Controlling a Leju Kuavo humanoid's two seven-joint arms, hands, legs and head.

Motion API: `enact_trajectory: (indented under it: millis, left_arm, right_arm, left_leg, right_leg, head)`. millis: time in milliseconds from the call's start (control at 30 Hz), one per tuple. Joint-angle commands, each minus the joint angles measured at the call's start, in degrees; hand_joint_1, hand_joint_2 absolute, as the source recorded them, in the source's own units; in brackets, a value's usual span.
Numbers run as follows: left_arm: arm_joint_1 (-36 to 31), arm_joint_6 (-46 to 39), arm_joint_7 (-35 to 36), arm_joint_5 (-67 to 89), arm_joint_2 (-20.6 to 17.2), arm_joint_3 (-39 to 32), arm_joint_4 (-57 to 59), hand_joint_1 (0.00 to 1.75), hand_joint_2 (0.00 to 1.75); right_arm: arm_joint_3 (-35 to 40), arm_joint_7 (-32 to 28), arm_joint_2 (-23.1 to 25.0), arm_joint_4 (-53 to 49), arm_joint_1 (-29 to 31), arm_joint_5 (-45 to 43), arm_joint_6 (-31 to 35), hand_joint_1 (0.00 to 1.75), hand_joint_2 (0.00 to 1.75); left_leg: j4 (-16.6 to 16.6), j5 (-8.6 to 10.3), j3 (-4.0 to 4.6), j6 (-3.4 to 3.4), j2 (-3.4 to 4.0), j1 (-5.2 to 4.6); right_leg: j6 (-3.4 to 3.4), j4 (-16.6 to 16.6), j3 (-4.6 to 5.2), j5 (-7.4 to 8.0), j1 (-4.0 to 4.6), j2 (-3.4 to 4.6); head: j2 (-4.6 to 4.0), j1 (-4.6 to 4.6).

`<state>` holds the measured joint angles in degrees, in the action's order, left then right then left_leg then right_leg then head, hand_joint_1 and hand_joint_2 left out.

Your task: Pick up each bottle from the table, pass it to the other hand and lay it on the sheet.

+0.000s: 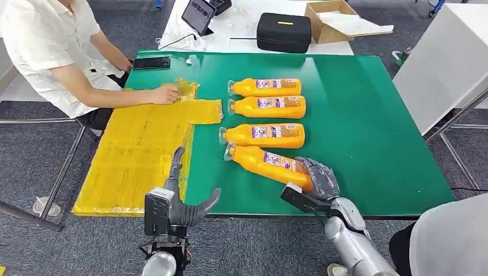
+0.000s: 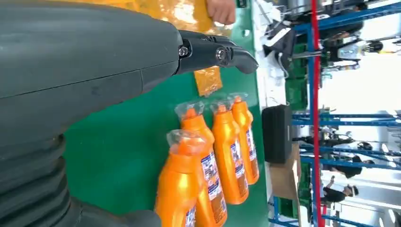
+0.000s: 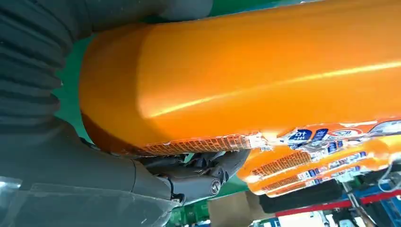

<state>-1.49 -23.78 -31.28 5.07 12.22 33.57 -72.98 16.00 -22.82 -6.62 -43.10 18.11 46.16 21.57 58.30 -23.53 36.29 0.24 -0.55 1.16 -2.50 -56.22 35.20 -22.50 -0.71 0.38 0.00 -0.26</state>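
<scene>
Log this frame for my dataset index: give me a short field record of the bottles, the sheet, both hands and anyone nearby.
bottles: four orange bottles lying on the green table, caps toward the sheet
nearest bottle: angled, base end gripped by the right hand
left hand: holds nothing, fingers apart, at the table's near edge by the sheet
yellow sheet: flat on the table's left side, no bottle on it
person: seated at the left, a hand resting on the sheet's far end

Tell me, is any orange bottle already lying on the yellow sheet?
No, all four orange bottles lie on the green table, beside the yellow sheet.
</scene>
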Motion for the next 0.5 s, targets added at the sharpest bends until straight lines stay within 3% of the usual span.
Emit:
enact_trajectory:
  millis: [33, 233, 367, 500]
  left_arm:
    - [-0.06, 6.6, 3.8, -10.72, -1.34, -1.54, 1.63, 0.0, 1.75]
    - [0.31, 9.71, 6.42, -18.96, -1.79, -1.99, 2.29, 0.0, 1.75]
    - [0.27, 9.76, 6.38, -19.15, -1.85, -1.87, 2.42, 0.0, 1.75]
    - [-0.43, 12.62, 8.04, -23.71, -2.27, -0.65, 3.96, 0.0, 1.75]
  right_arm:
    - [-0.66, -3.21, 3.47, -11.37, -7.49, -5.65, -0.22, 1.69, 1.75]
    - [1.04, -4.83, 5.18, -21.53, -9.61, -10.33, 1.65, 1.61, 1.75]
    - [1.26, -4.48, 5.22, -22.07, -9.67, -10.43, 1.66, 1.61, 1.75]
    - [2.63, -7.78, 7.79, -26.22, -10.02, -15.36, 3.1, 1.48, 1.75]
  left_leg:
    - [-0.09, -0.05, -0.18, 0.01, -0.01, 0.01]
    - [-0.05, -0.1, -0.12, 0.01, 0.11, -0.03]
    - [-0.03, -0.05, 0.22, 0.01, 0.1, 0.0]
    - [-0.04, -0.14, 0.01, 0.04, 0.13, -0.03]
  right_leg:
    - [0.11, 0.05, -0.18, -0.08, 0.03, -0.08]
    - [0.13, -0.04, -0.08, -0.1, 0.01, 0.03]
    - [0.08, -0.03, 0.2, -0.03, 0.04, 0.09]
    - [0.14, -0.05, 0.05, -0.14, 0.02, 0.05]
  head:
    - [0.0, 0.02]
    - [0.0, 0.02]
    - [0.0, 0.02]
    - [0.0, 0.02]
